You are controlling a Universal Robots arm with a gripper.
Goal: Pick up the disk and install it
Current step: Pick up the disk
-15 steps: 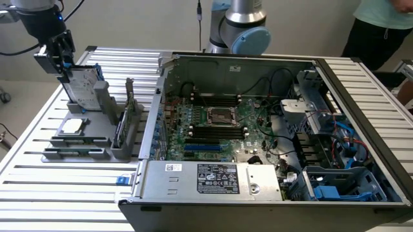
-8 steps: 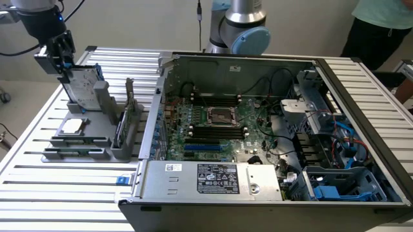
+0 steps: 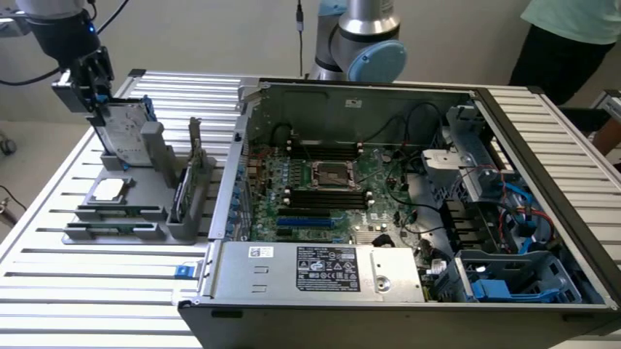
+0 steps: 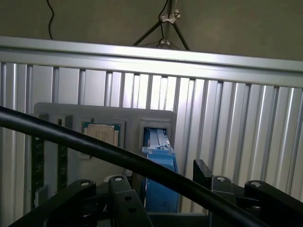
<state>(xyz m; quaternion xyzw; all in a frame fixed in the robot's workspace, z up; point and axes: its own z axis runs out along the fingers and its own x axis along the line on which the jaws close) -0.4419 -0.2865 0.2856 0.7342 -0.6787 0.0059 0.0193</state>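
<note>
End effector [image 3: 94, 100] at the exterior view's left, tip downward, jaws wide apart.

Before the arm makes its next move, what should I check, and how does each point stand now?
1. Gripper open: ok.
2. Disk upright in grey holder: ok.
3. Disk between the fingers, wrist view: ok.
4. Fingers touching disk: cannot tell.
5. Free bay in computer case: cannot tell.
6. Person away from gripper: ok.

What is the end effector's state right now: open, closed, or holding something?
End effector: open, jaws either side of the upright disk, not clamped on it.
</note>
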